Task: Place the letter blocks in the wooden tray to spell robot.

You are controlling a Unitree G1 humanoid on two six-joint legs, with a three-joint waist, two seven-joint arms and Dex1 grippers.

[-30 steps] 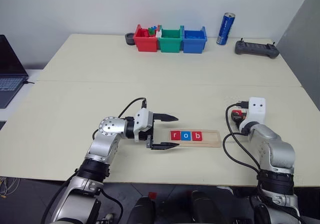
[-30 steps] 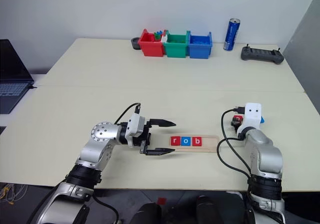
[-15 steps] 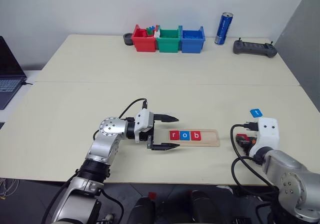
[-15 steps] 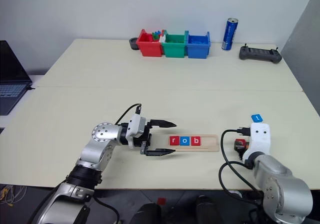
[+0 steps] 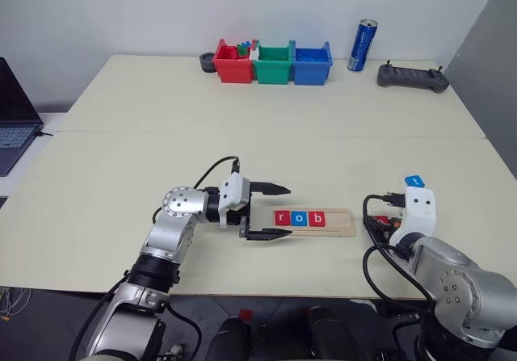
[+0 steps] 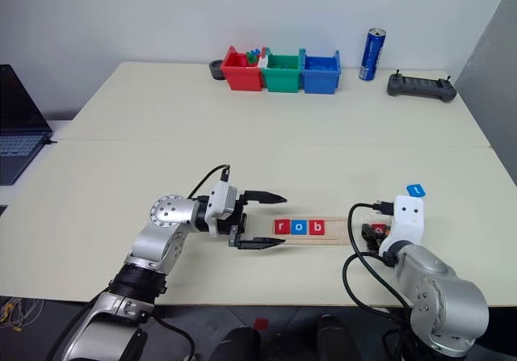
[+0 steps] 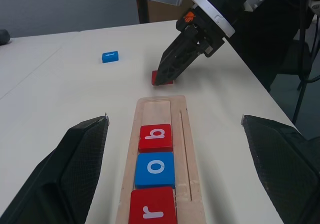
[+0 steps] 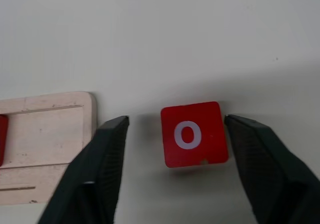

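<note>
Straddling red "o" block (image 8: 194, 134) with right end effector (image 8: 175, 169), fingers wide apart, one each side, neither touching; block flat on counter (image 5: 242, 135) just past right end of wooden tray (image 5: 343, 224). Hovering left end effector (image 5: 273, 211) at tray's left end, pointing along it toward the right, fingers spread wide, gripping nothing; upper finger over counter beyond tray, lower finger on the near side. Holding three tiles in tray groove, side by side from left: red "r" (image 7: 153, 210), blue "o" (image 7: 155, 168), red "b" (image 7: 156, 136); right part of groove bare wood. Lying alone on counter, blue block (image 5: 414, 182) just beyond right wrist, well apart from tray, letter "t" readable from head views. Sitting at far edge of counter: red bin (image 5: 233, 64), green bin (image 5: 274, 64), blue bin (image 5: 312, 64) in a row touching, small mixed pieces poking out of red one; dark round thing (image 5: 208, 62) just left of red bin; blue can (image 5: 363, 46) upright right of bins; black controller (image 5: 413, 77) further right. Showing at far left edge, laptop (image 5: 16, 111).
</note>
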